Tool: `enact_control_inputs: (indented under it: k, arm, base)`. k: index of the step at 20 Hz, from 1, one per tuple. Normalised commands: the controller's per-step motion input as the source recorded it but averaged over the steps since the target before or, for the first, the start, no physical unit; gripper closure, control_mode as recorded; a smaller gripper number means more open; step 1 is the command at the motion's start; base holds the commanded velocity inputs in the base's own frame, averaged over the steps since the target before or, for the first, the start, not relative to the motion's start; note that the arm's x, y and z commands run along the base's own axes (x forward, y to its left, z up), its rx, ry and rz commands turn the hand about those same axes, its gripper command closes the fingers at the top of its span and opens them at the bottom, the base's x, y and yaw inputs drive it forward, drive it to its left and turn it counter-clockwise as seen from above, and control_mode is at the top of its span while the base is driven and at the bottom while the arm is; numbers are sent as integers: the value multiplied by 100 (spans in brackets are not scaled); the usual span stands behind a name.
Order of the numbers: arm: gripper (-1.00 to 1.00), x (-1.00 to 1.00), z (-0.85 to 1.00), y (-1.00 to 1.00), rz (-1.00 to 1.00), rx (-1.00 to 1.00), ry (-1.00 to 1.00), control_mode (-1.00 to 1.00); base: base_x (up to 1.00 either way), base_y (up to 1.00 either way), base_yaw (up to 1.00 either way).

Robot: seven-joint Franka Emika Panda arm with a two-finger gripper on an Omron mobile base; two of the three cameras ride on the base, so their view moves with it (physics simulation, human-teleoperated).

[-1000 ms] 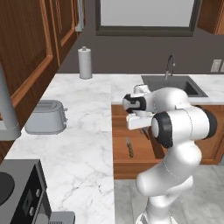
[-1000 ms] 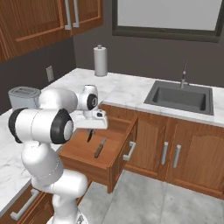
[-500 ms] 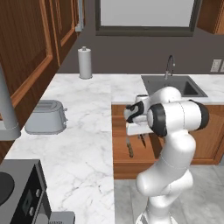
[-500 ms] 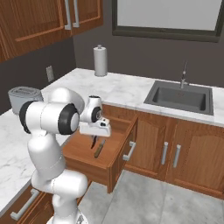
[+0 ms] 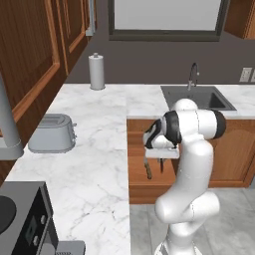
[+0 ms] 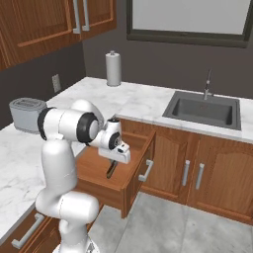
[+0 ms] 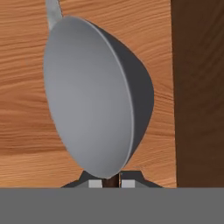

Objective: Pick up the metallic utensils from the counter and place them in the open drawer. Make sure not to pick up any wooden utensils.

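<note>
My gripper [image 7: 113,181] is shut on a dark brown handle; the all-grey metal spoon [image 7: 92,96] with its round bowl lies on the wood-grain bottom of the open drawer [image 7: 26,131]. In the base views the hand [image 5: 159,149] [image 6: 116,148] is low over the drawer [image 5: 137,179] [image 6: 94,168], beside the white marble counter [image 5: 94,149] [image 6: 20,163]. The metallic utensil with this dark brown handle [image 5: 148,170] [image 6: 111,170] lies on the drawer bottom. The wooden utensils are out of view.
A toaster [image 5: 52,133] [image 6: 27,107] and a paper towel roll [image 5: 96,71] [image 6: 113,68] stand on the counter. The sink [image 5: 196,97] [image 6: 202,108] is to the right, with cabinet doors [image 6: 192,173] below it. The drawer's dark side wall [image 7: 197,87] is close to the spoon.
The arm has folded forward and lowered the hand from above the drawer down into it. The dark-handled utensil has stayed where it lay.
</note>
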Motion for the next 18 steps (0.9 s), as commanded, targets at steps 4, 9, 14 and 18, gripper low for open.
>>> enact_control_inputs:
  k: [4, 9, 14, 18]
  arm:
    - [100, 18, -12, 0, 0, -1, -1, -100]
    - [100, 33, -20, 0, 0, 0, 0, -100]
    - [100, 44, -36, 0, 0, 0, -1, -100]
    - [100, 39, -48, 0, 0, -1, -4, -100]
  base:
    - [0, 0, 0]
    - [0, 0, 0]
    - [0, 0, 0]
    - [0, 0, 0]
